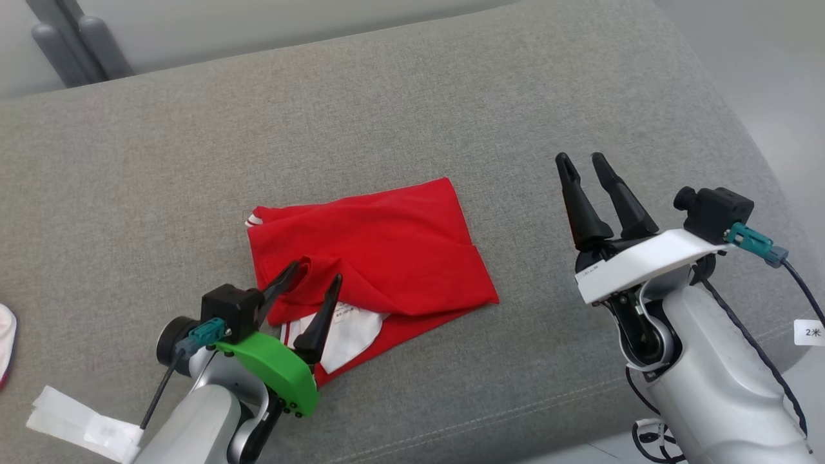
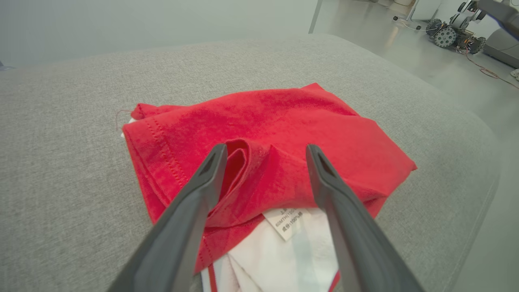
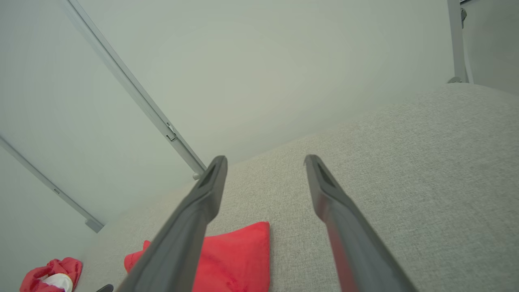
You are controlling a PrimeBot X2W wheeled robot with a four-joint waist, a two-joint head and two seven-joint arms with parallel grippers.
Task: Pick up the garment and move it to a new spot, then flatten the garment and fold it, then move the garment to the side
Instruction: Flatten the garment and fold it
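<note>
My left gripper [image 1: 314,274], fingers spread, straddles the near ruck of the folded red-and-white cotton garment [image 1: 387,251] lying mid-way on the grey woven sofa cushion [image 1: 451,96]. Closing here could catch only the top layer and pull the fold apart. My right gripper [image 1: 581,158], spread and empty, stands well apart; I count two garments before me, one white care label [image 2: 288,221] and two grippers.

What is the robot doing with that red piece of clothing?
The robot is working on a red garment that lies loosely folded on a grey cushion. Its left gripper is open, with its fingers on either side of a raised fold at the garment's near edge, and nothing is gripped yet. Its right gripper is open too, off to the side over bare cushion, apart from the garment.
</note>
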